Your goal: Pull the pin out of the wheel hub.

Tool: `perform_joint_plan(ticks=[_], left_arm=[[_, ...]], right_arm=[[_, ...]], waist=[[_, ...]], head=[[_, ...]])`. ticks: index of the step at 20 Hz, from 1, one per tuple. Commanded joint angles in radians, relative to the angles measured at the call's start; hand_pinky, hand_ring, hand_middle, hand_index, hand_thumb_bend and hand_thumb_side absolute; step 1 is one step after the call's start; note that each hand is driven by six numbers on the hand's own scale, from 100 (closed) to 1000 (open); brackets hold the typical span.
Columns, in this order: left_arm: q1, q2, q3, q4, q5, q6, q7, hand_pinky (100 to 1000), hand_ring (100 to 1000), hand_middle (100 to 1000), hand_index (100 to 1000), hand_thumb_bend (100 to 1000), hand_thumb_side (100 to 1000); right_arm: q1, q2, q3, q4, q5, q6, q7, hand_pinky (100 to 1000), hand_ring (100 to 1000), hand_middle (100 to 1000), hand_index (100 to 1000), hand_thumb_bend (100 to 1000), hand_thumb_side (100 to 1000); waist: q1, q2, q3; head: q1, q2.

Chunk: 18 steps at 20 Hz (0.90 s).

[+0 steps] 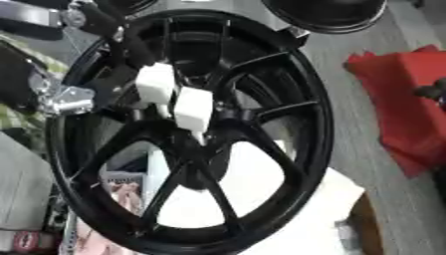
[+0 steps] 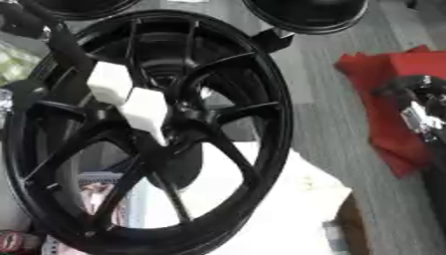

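Wheel (image 1: 300, 149): black, with spokes, lying nearly flat and filling most of both views; rim runs from the top edge down to the bottom edge.
Hub (image 1: 196, 142): dark centre where the spokes meet, partly covered by the white blocks in front of it.
Pin: somewhere at the hub, behind the white blocks; cannot be made out as a separate thing.
Left hand (image 1: 178, 97): comes in from the upper left, black arm with a silver joint (image 1: 65, 99) beside the rim; two white blocks, not part of the hand, sit side by side right over the hub, pointing downward, the lower one ending in a narrow white tip against the centre.
Left hand state: fingers bent in toward the hub, but whether they pinch anything cannot be told, since the contact spot is hidden.
Right hand (image 2: 416, 107): at the right edge of the right eye view, dark with a silver part, over the red cloth, well apart from the wheel; finger posture cannot be told.
Red cloth (image 1: 400, 94): lying on the grey floor to the right of the wheel, crumpled, not touching the rim.
White surface (image 1: 261, 199): seen through the lower spoke gaps and past the lower right of the rim.
Dark round shapes (image 1: 327, 15): at the top edge, above and behind the wheel.
Lower left: small pink and red items (image 1: 122, 194) visible behind the spokes, too unclear to name.
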<state>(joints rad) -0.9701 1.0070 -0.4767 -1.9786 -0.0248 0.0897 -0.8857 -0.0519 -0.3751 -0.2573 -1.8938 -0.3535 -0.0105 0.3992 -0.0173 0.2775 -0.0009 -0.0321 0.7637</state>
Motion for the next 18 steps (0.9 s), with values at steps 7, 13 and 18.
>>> perform_joint_plan(ticks=[7,13,18], left_arm=[[-0.089,-0.091,-0.05,0.094,-0.046,0.055,-0.021,932,809,813,945,100,859],[-0.103,-0.116,-0.048,0.118,-0.098,0.056,-0.021,978,868,865,982,152,888],[-0.101,-0.125,-0.07,0.126,-0.127,0.042,-0.021,1000,913,895,1000,203,888]], right_arm=[[-0.013,-0.01,-0.002,-0.002,-0.002,0.012,0.006,992,740,551,663,143,291],[-0.017,-0.004,-0.004,0.002,-0.001,0.019,0.006,992,739,550,663,140,294],[-0.024,0.002,-0.005,0.004,-0.003,0.025,0.005,991,736,548,662,138,295]], waist=[[0.002,-0.021,-0.01],[0.003,-0.016,-0.012],[0.005,-0.012,-0.015]], head=[[0.01,0.006],[0.014,0.006],[0.019,0.006]])
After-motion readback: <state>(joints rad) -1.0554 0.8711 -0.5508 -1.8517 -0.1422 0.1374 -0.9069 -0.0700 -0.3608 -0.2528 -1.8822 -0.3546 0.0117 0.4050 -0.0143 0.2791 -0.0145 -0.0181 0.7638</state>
